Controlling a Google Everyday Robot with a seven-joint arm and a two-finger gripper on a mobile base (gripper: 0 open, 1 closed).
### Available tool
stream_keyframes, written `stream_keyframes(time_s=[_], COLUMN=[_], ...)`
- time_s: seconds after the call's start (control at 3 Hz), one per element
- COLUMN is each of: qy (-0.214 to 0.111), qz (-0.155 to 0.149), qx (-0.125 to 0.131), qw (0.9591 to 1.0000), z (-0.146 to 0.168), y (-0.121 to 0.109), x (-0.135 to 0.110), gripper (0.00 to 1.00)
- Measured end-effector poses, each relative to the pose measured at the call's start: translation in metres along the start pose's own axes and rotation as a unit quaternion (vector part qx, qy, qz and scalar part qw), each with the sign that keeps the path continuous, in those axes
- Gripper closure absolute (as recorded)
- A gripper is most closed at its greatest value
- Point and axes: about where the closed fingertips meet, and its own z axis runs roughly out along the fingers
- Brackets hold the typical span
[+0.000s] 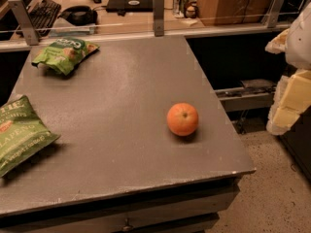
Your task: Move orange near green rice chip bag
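The orange (pixel 182 119) sits alone on the grey table (pixel 121 96), right of centre and toward the front. The green rice chip bag (pixel 64 54), small and bright light green with white lettering, lies at the table's far left corner. My gripper (pixel 289 97), white with pale yellow parts, hangs at the right edge of the view, off the table's right side and well right of the orange. It holds nothing that I can see.
A larger darker-green bag lettered "JALAPENO" (pixel 20 132) lies at the table's left front edge. A rail with metal posts (pixel 158 12) runs along the back, with a desk, keyboard (pixel 43 12) and cans (pixel 183 2) behind it. Speckled floor (pixel 272 188) lies to the right.
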Motion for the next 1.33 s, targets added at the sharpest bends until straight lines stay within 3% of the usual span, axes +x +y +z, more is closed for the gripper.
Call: stream_keyframes(time_s=[0.33,0.67,1.33], qy=[0.0,-0.024,-0.094], qz=[0.0,-0.003,0.0], qx=[0.0,-0.015,-0.071], qw=[1.0,0.9996,0.993], z=[0.0,0.015,0.07], y=[0.0,0.003,0.014], x=[0.0,-0.011,-0.047], gripper=[0.0,0.0,0.0])
